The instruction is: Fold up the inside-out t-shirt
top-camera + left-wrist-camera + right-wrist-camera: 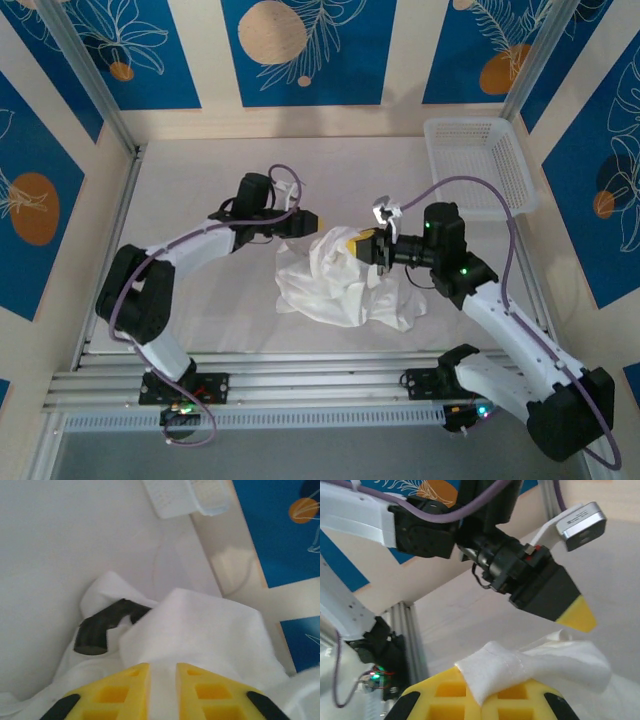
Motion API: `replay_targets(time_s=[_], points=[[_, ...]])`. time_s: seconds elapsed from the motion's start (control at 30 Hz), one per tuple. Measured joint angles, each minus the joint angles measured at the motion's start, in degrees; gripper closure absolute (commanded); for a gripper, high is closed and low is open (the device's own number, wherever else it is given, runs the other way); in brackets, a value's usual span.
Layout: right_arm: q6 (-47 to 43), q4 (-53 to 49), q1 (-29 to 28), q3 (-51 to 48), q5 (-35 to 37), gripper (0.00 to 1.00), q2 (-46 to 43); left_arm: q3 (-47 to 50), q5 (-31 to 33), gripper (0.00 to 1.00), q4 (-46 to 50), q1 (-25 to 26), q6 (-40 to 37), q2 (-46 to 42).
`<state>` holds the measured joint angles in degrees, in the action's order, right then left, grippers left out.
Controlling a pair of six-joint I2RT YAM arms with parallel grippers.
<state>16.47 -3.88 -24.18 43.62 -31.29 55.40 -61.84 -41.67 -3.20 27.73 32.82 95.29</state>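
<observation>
The inside-out t-shirt [340,288] lies crumpled in a white heap at the table's middle. My right gripper [366,246] is at the heap's upper right, shut on a stitched hem [512,667] that drapes over its yellow fingers [445,690]. My left gripper [312,221] hovers at the heap's upper left. In the left wrist view its yellow fingers [120,685] stand a narrow gap apart, and white fabric [200,625] shows through the gap. The right wrist view shows the left gripper's yellow tip [577,617] just above the lifted fold.
A white lattice basket [478,165] sits at the back right, against the wall. A dark part [100,627] pokes out among the folds. Aluminium rails [300,385] run along the near edge. Bare table stretches left of the shirt [190,190].
</observation>
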Motion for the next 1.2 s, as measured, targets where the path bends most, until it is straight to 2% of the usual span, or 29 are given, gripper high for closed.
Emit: replay_targets(time_s=[0.1,0.23,0.3,0.37,0.47,0.53,0.63,0.77,0.83,0.87,0.9,0.93,0.97,1.07,1.2], points=[[3.30,-3.06,0.70,2.21,-0.22,1.00,3.61,1.44,2.91,0.68,2.12,-0.09,-1.05,-4.31],[6.12,-7.04,1.36,5.11,1.07,1.00,7.43,5.25,9.57,0.67,4.57,0.94,-2.01,-17.29],[6.86,-8.22,1.51,5.92,1.75,1.00,8.57,5.53,14.16,0.67,5.90,3.61,-3.48,-23.23],[7.56,-9.07,1.62,6.36,2.45,1.00,9.27,4.90,18.53,0.67,7.28,9.25,-5.68,-26.91],[8.31,-9.60,1.62,6.71,2.84,1.00,9.73,2.99,24.39,0.62,9.97,16.94,-9.01,-25.97],[8.72,-10.03,1.62,6.86,2.82,1.00,9.73,2.54,27.87,0.55,11.04,19.76,-11.32,-22.97],[9.07,-10.80,1.60,7.06,2.80,1.00,9.66,2.58,32.09,0.49,11.69,20.55,-15.41,-18.27],[9.05,-12.04,1.36,7.08,2.51,1.00,9.60,1.90,35.32,0.50,12.00,20.41,-20.06,-13.42],[9.05,-12.48,1.27,7.08,2.32,1.00,9.46,0.87,35.34,0.56,11.93,20.39,-21.31,-11.58],[9.05,-12.61,1.27,7.08,2.32,1.00,9.42,0.37,34.82,0.63,11.78,20.33,-21.57,-10.93],[9.07,-12.72,1.27,7.08,2.34,1.00,9.38,0.00,34.25,0.72,11.63,20.24,-21.81,-10.62],[9.07,-12.92,1.27,7.08,2.40,1.00,9.33,-0.46,33.44,0.89,11.58,20.17,-21.99,-10.36],[9.11,-13.11,1.27,7.08,2.73,1.00,9.29,-0.92,32.30,1.00,11.45,20.09,-21.99,-10.21],[9.57,-13.90,1.81,7.08,4.85,1.00,9.31,-1.60,24.68,1.00,9.46,18.53,-19.89,-10.14],[8.87,-16.74,5.07,7.08,13.05,1.00,10.34,-1.60,10.16,1.00,3.80,12.90,-9.11,-10.12]])
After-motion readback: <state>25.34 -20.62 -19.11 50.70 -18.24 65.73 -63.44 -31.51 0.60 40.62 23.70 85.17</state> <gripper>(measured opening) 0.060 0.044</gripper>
